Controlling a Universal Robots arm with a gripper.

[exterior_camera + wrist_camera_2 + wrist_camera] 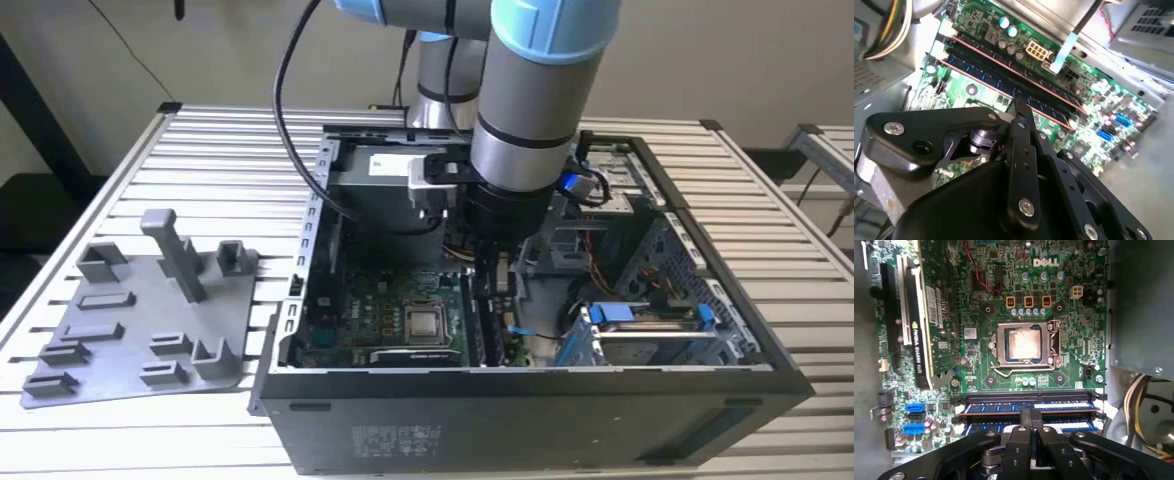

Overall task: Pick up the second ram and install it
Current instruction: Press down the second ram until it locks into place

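My gripper [489, 262] reaches down into the open computer case [534, 400], over the memory slots beside the processor socket [1025, 344]. In both wrist views its black fingers are shut together. Their tips [1021, 106] rest on the top edge of the second ram [979, 80], a long dark stick lying in the slot nearer the gripper. In the first wrist view the gripper [1031, 416] sits at about the middle of this ram [979, 426]. A second similar stick [1004, 62] stands in the neighbouring slot.
A grey holder tray [147, 320] with upright posts lies on the slatted table at the exterior view's left. Inside the case there are a grey power-supply box [387, 190], a drive cage [647, 335], cable bundles [1141, 405] and an expansion card [916, 325].
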